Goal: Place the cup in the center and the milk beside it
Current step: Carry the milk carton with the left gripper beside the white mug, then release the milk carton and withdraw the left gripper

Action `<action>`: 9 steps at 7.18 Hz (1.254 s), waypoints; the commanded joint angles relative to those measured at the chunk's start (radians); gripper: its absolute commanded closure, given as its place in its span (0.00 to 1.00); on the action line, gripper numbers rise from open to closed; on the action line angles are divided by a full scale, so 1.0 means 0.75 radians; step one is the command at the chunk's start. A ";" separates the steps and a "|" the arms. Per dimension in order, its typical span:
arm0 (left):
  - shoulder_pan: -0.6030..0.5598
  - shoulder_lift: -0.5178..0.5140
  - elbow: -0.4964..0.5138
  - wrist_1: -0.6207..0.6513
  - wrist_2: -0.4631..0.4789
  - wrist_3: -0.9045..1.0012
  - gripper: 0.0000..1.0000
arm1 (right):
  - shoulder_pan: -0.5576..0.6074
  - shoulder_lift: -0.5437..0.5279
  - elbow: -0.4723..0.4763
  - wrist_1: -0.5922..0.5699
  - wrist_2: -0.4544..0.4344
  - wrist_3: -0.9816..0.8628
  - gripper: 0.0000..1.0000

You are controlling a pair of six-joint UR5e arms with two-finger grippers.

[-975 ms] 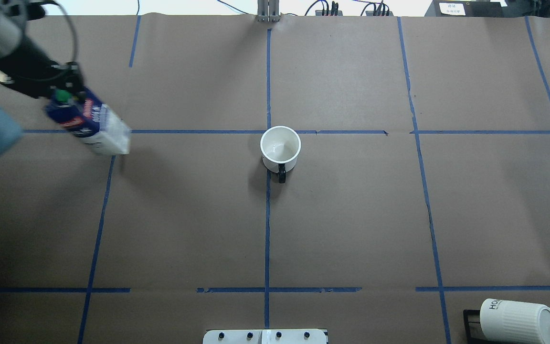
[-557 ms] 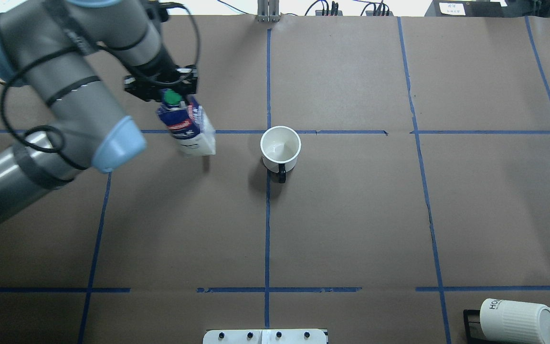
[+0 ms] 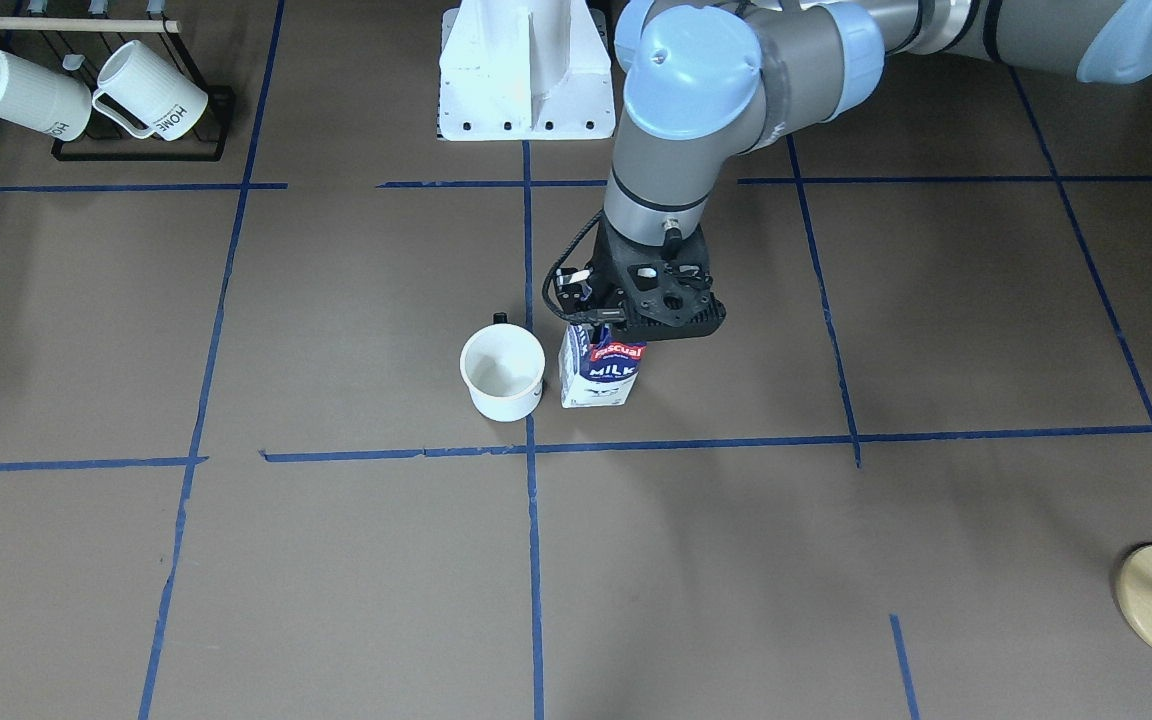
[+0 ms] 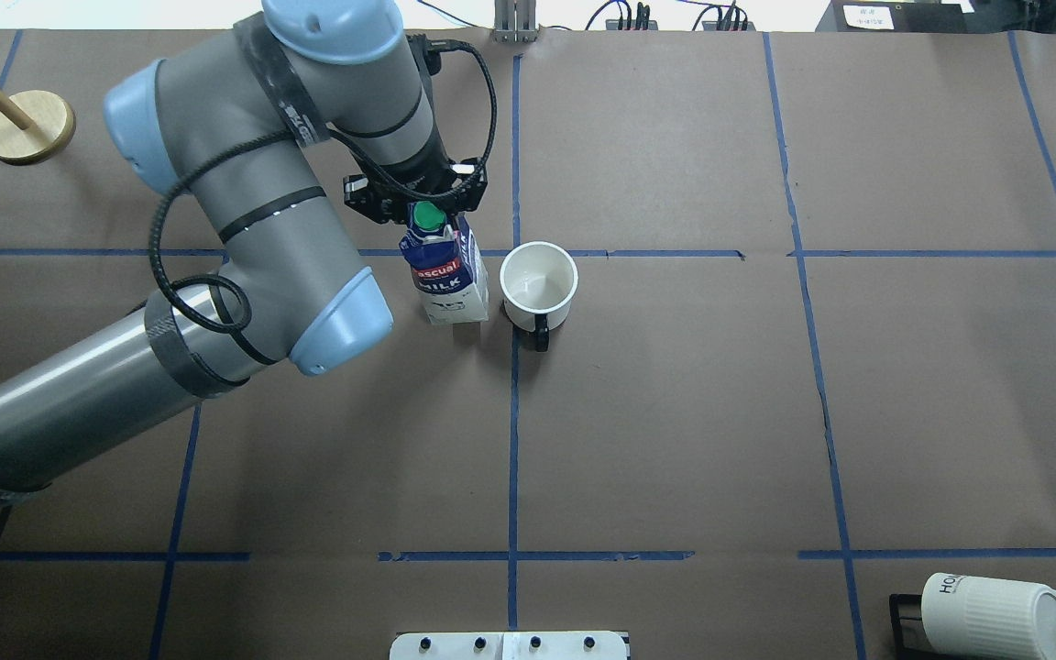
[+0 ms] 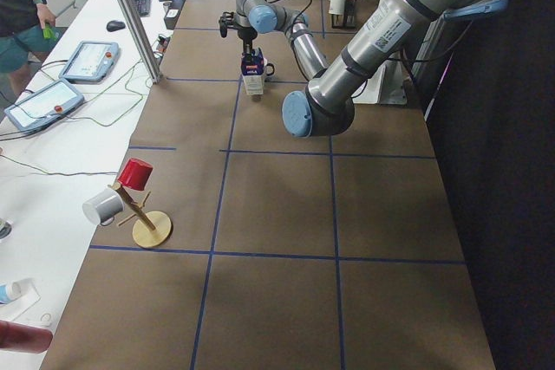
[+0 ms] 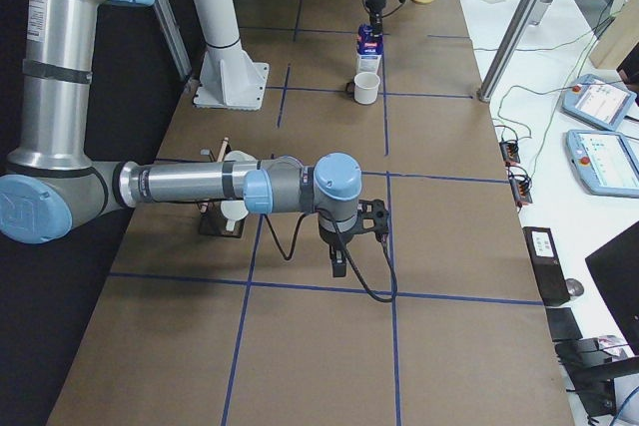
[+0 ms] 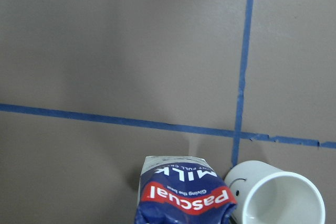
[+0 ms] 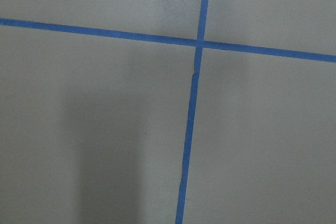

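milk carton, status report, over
Left gripper, jaws shut on milk carton top. Carton upright beside cup, narrow gap, nothing between. Right gripper far off, empty, open or shut unclear.

Smooth white cup (image 4: pixel 538 284), empty and upright, with a black smiley face on its side. Dark handle toward 6 o'clock in overhead view. Stands just at 5 o'clock of center (image 3: pixel 530 450), the blue-tape crossing on the brown table.

Navy-and-white gable-top milk (image 4: pixel 447 275) carton with a green cap and red "Pascual" band. Upright, just beside cup at its 9 o'clock, top clasped in left pincer (image 4: pixel 425 206).
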 commanded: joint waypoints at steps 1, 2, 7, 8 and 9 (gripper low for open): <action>0.023 -0.025 0.040 0.000 0.038 -0.008 0.52 | 0.000 0.000 -0.013 0.000 0.006 -0.003 0.00; 0.025 -0.049 0.089 -0.004 0.064 -0.008 0.44 | 0.000 0.000 -0.013 0.000 0.006 -0.005 0.00; 0.019 -0.105 0.002 0.156 0.050 0.093 0.00 | 0.000 0.000 -0.021 0.000 0.008 -0.005 0.00; -0.025 -0.103 -0.098 0.299 0.042 0.171 0.00 | 0.000 0.000 -0.025 0.000 0.006 -0.005 0.00; -0.095 -0.081 -0.170 0.400 -0.039 0.299 0.00 | 0.000 0.000 -0.027 0.000 0.006 -0.003 0.00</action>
